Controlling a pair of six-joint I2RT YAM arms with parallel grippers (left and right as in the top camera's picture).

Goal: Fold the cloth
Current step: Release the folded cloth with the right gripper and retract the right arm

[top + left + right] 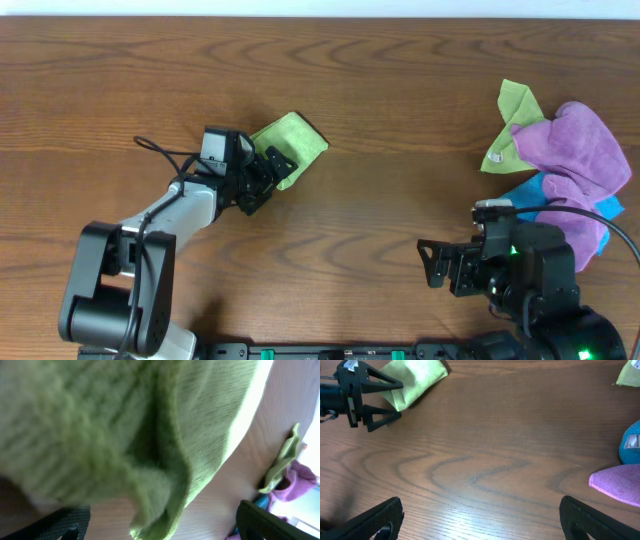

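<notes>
Cloth [291, 140] plain lime-green; purple cloths [580, 150]; blue rag [520, 190]; table [400, 90] brown wood-grain.

Desk [400, 110]: brown wood-grain top. Heap by right edge: purple cloths [580, 150], crumpled, uppermost; lime-green cloth [514, 120] with white tag [497, 157], at heap's left; blue cloth [522, 192] beneath, partly hidden.

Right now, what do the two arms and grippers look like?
Left arm: pale grey link between black joints, a thin black cable looping off its wrist. Right arm: all black with small green lights. The left gripper and right gripper are black, with triangular open-frame fingers.
</notes>
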